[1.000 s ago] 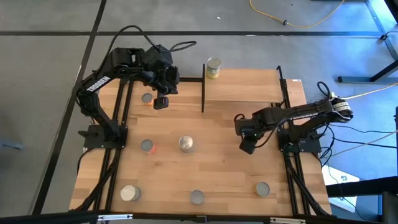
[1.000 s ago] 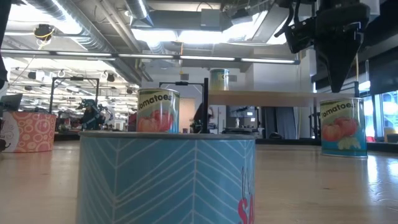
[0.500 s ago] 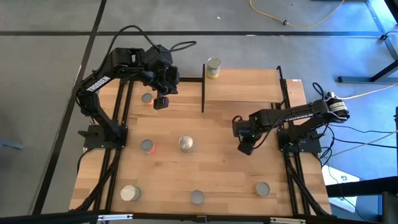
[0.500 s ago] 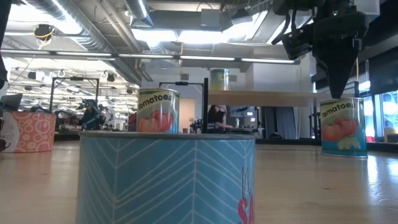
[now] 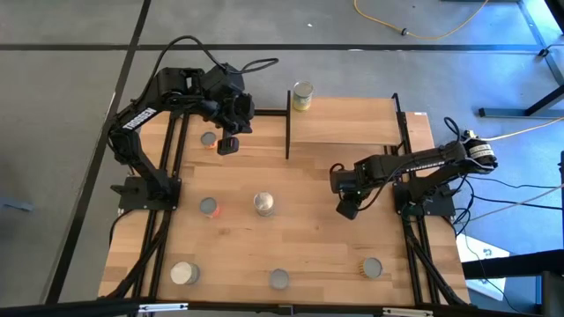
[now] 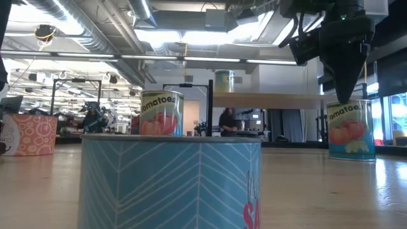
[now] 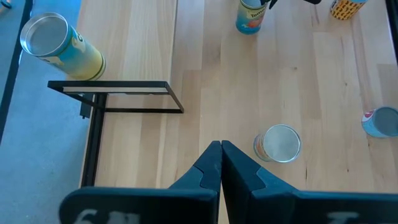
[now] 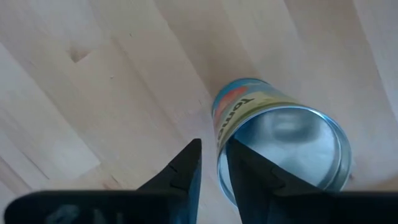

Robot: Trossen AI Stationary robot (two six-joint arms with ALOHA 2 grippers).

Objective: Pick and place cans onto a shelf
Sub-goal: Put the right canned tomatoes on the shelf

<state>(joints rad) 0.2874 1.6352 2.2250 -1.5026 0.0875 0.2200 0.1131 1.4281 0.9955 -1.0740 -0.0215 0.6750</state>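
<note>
1. Cans [image 5: 263, 204] mostly loose on the table [image 5: 326, 255], upright and well apart. Only a yellow-green can [image 5: 302, 95] up at the shelf [image 5: 348, 121], at its far corner by the black post.
2. Step in hand, as judged: lining up on a tomato can [image 6: 348, 130] on the table's right half, in front of the shelf. Pick not yet made.
3. Right gripper [image 5: 346, 210] directly above that tomato can, tips pointing down, down level with the lid in the low view. Fingers parted by a narrow gap only, gripping nothing. Tomato can hidden under the gripper in the high view.
4. Left gripper [image 5: 227, 145] parked at the table's far left, just beside a small can [image 5: 208, 139]. Fingers pressed together, empty.
5. Next move, probably: close the fingers on the tomato can's rim (can off to one side of the gap in the right wrist view). Then lift, carry to bare board on the shelf.
6. Risk: with the gap this narrow, being slightly off could mean hitting the rim or tipping the tomato can.
</note>
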